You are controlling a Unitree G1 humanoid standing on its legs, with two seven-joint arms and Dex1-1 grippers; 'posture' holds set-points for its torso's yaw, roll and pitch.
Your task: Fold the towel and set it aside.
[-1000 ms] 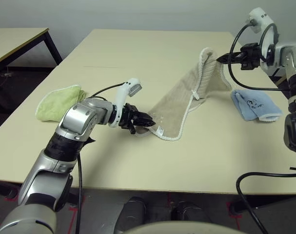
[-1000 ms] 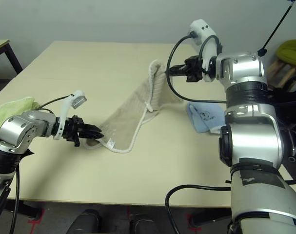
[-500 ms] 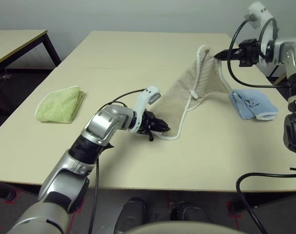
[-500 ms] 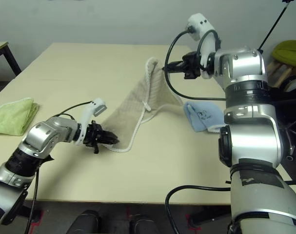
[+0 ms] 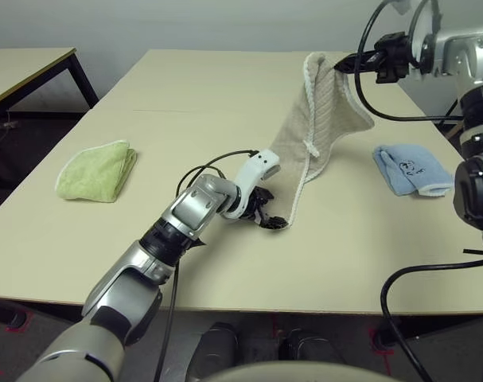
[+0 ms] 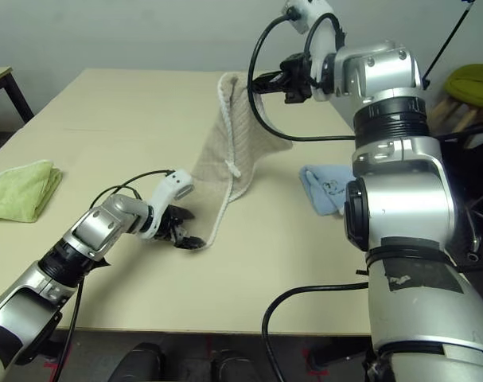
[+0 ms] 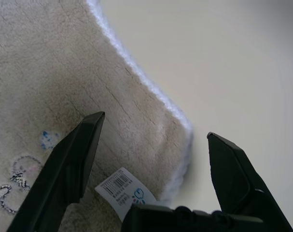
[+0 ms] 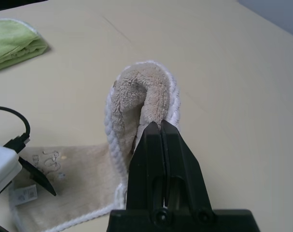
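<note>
The left gripper (image 5: 271,220) is spread wide over the towel (image 5: 321,111) corner on the table (image 5: 225,87), holding nothing. The right gripper (image 5: 342,65) pinches the towel's top, hanging it up. It is best to lower it slowly so the halves match.

Left of the towel (image 5: 321,119) I see bare table (image 5: 185,87) up to the green cloth (image 5: 98,169); right of it, the blue cloth (image 5: 412,169) blocks.
</note>
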